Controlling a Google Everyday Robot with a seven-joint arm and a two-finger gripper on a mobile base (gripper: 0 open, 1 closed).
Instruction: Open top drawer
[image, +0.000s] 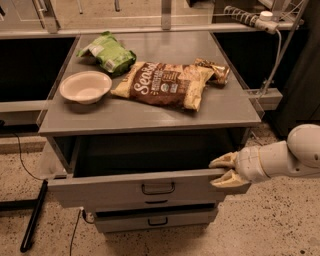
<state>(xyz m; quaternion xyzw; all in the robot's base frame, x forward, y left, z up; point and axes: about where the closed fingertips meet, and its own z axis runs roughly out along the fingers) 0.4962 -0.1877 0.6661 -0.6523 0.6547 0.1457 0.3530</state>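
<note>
The top drawer (100, 189) of the grey cabinet is pulled partly out; its dark, plain inside (150, 152) shows empty. Its small black loop handle (158, 188) sits at the middle of the front. My gripper (220, 171) comes in from the right on a white arm (280, 157). Its tan fingers (223, 160) straddle the top edge of the drawer front at its right end, one above and one below, closed on that edge.
Two shallower drawers (157, 220) below stay shut. On the cabinet top (150, 115) lie a white bowl (85, 86), a green bag (107, 52), a brown chip bag (162, 84) and a small snack pack (214, 70). A black bar (32, 217) and a cable lie on the floor at left.
</note>
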